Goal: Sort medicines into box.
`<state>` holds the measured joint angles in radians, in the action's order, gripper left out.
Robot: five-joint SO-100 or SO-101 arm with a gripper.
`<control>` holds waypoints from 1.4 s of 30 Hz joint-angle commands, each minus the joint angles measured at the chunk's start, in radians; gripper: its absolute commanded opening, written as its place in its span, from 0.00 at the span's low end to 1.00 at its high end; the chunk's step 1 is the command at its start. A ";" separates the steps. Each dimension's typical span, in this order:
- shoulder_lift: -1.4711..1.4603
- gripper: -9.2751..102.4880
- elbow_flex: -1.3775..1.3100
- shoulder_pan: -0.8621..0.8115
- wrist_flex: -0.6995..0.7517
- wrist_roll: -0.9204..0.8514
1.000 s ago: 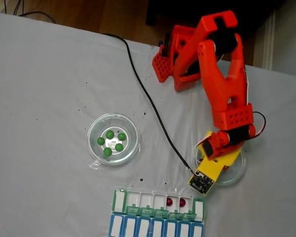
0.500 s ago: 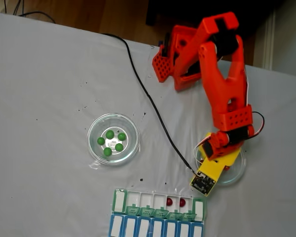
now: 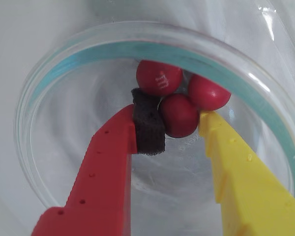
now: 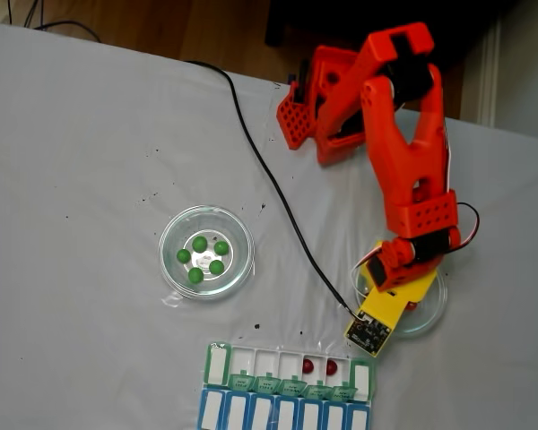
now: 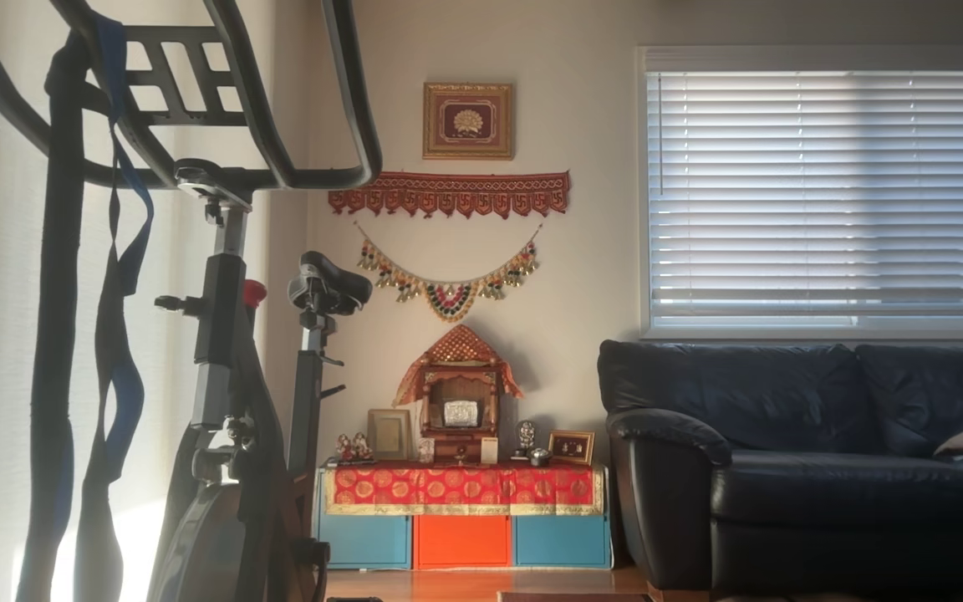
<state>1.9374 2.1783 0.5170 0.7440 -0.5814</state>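
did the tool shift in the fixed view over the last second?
Barely. The tool edged slightly right, judged against the pill box below it, and sits over the glass dish holding red balls.

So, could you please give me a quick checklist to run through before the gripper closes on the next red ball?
1. Gripper open around a ball: ok, the nearest red ball sits between the black pad and the yellow finger.
2. One ball only: not ok, two other red balls touch it.
3. Fingers inside the glass dish: ok.
4. Free compartments in the pill box: ok, two red balls are inside and other open compartments are empty.
5. Green balls untouched in their dish: ok.
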 commanded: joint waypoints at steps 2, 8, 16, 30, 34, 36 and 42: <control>0.012 0.20 -0.008 -0.006 -0.017 -0.003; 0.015 0.17 -0.002 -0.006 -0.021 -0.003; 0.034 0.10 0.002 -0.005 -0.009 0.000; 0.433 0.09 -0.114 0.008 0.442 0.247; 0.457 0.09 -0.167 -0.041 0.472 0.290; 0.469 0.09 -0.184 -0.069 0.471 0.318; 0.442 0.09 -0.249 -0.175 0.485 0.348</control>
<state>2.3393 2.0356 0.3881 1.2257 -0.2286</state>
